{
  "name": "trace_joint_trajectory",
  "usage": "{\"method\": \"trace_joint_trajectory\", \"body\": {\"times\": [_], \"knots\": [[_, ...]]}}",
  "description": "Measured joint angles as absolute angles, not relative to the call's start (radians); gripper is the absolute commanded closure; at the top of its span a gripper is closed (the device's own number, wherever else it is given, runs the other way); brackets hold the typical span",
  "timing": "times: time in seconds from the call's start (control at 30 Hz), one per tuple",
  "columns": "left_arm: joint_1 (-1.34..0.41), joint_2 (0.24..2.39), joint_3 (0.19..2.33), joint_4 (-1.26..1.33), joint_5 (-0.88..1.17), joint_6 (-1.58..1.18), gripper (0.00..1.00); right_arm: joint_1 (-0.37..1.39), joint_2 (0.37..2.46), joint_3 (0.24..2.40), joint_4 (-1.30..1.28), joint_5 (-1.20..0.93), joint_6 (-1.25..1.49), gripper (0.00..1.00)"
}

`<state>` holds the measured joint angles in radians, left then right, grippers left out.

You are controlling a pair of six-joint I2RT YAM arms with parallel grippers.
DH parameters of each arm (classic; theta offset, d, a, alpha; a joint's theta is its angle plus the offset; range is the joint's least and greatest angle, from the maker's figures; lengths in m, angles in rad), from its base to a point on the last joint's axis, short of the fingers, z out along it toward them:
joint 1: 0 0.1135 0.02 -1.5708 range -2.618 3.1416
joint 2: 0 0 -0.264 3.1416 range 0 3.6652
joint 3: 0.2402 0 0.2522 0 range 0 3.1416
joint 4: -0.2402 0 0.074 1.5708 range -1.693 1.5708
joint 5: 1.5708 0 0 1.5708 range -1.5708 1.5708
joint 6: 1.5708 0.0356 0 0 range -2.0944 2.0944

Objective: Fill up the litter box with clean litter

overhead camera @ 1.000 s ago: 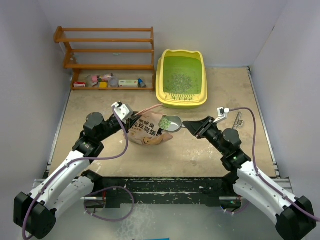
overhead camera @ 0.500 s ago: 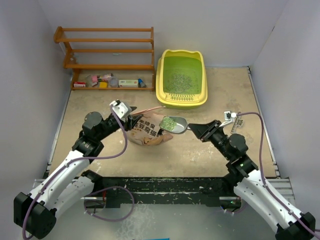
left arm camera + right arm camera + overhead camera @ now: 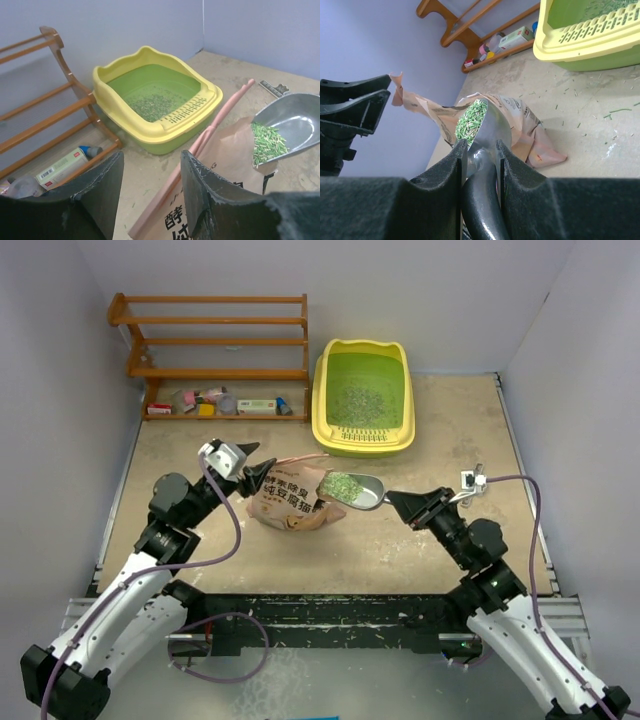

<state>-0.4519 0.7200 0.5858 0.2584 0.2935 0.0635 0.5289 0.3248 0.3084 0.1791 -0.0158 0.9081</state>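
Found right gripper (image 3: 480, 147) clamped on scoop (image 3: 352, 490) handle, bowl level above bag (image 3: 290, 505), likely to keep clean litter (image 3: 470, 120) aboard. Left gripper (image 3: 151, 170) spread wide, empty, beside bag. Litter box (image 3: 365, 444) beyond, thinly covered.

Beige tabletop (image 3: 400, 540), walled at far, left and right edges. Far left corner: wooden shelf rack (image 3: 215, 350) against back wall. Far edge, right of centre: yellow litter box (image 3: 363, 397), just beside rack. Table centre: pink-brown printed paper bag (image 3: 290, 502), slumped, mouth open. Stray green bits (image 3: 615, 112) scattered between bag and box. Near right edge: small metal piece (image 3: 274, 88), type unclear.
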Motion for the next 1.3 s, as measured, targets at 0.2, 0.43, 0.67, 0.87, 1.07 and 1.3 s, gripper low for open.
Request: {"method": "trace_joint_trajectory", "body": {"times": [0.2, 0.43, 0.67, 0.87, 1.07, 1.3], "knots": [[-0.452, 0.716, 0.586, 0.274, 0.257, 0.057, 0.47, 0.529, 0.273, 0.308, 0.120, -0.010, 0.908, 1.00], [-0.452, 0.724, 0.586, 0.272, 0.242, 0.044, 0.47, 0.529, 0.226, 0.311, 0.073, 0.025, 0.918, 1.00], [-0.452, 0.729, 0.586, 0.270, 0.238, 0.044, 0.47, 0.529, 0.223, 0.332, 0.051, 0.085, 0.933, 1.00], [-0.452, 0.729, 0.586, 0.269, 0.238, 0.044, 0.47, 0.529, 0.268, 0.366, 0.072, 0.123, 0.931, 1.00], [-0.452, 0.729, 0.586, 0.268, 0.238, 0.044, 0.47, 0.529, 0.327, 0.398, 0.113, 0.154, 0.926, 1.00], [-0.452, 0.726, 0.586, 0.268, 0.235, 0.044, 0.47, 0.529, 0.451, 0.479, 0.161, 0.206, 0.896, 1.00]]}}
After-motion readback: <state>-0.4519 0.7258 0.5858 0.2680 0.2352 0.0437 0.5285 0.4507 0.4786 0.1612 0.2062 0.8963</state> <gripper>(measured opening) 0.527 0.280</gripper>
